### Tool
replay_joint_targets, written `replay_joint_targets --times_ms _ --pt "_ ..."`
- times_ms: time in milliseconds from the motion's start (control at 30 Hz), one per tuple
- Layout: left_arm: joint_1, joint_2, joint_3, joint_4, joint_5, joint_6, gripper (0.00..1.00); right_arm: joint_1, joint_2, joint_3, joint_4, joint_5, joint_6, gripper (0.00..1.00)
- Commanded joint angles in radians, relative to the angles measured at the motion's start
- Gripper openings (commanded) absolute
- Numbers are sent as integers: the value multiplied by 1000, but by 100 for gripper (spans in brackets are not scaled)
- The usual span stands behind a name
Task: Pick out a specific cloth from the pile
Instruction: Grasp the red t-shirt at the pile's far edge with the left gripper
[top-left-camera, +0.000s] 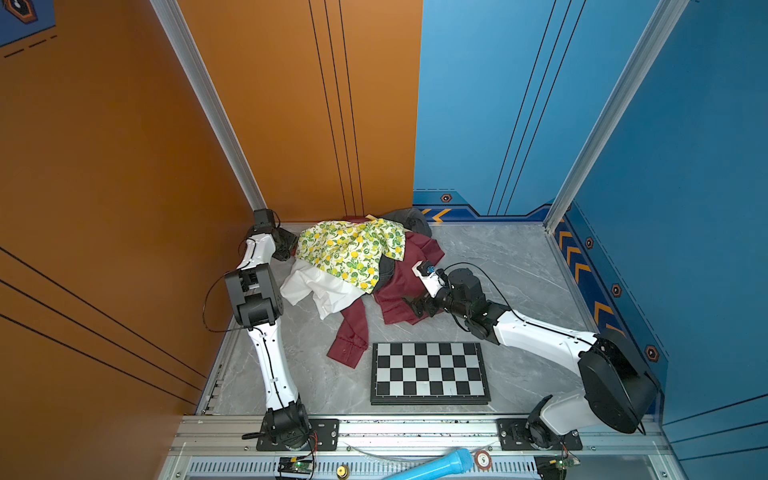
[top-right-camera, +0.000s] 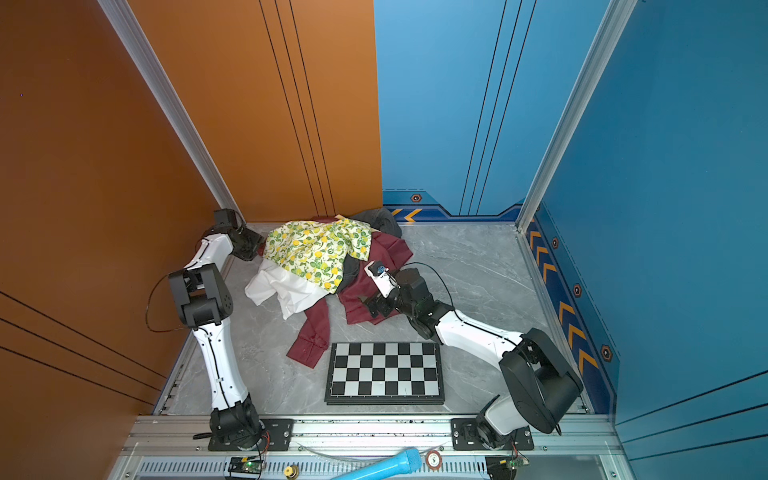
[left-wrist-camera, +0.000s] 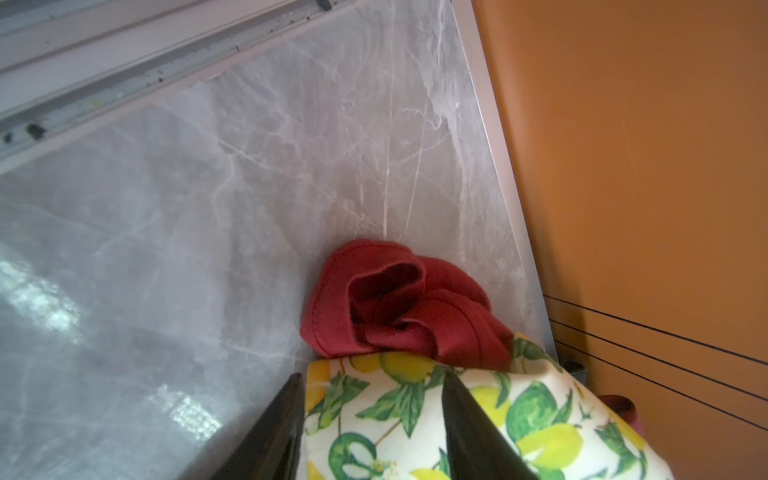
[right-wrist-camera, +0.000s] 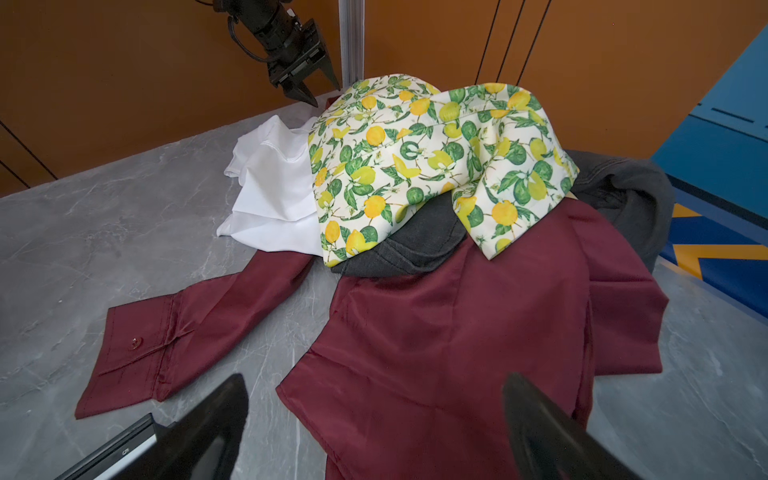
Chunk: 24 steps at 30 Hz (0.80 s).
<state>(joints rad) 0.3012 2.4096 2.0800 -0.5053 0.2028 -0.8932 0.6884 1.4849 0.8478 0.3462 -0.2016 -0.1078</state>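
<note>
**Red cloth half under the pile**

The cloth is bright red and soft, crumpled into loose folds on the grey marbled table, one end tucked under the lemon-print fabric. In both top views the pile sits at the table's back: lemon print on top, with white, grey and dark maroon cloths spread beneath.

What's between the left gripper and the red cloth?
Left wrist view: lemon-print fabric lies inside the left gripper and overlaps the near edge of the red cloth.

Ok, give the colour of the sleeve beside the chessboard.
Sleeve: dark maroon, clearest in right wrist view.
</note>
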Motion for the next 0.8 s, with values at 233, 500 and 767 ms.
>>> replay_joint_targets --times_ms 233,500,767 --pt "30 95 102 20 10 -19 53 50 -22 73 73 -91 26 95" --pt "20 167 176 32 54 -22 57 61 -26 88 36 -75 24 95" --pt "12 207 196 62 79 -47 42 73 -18 103 9 -42 19 96"
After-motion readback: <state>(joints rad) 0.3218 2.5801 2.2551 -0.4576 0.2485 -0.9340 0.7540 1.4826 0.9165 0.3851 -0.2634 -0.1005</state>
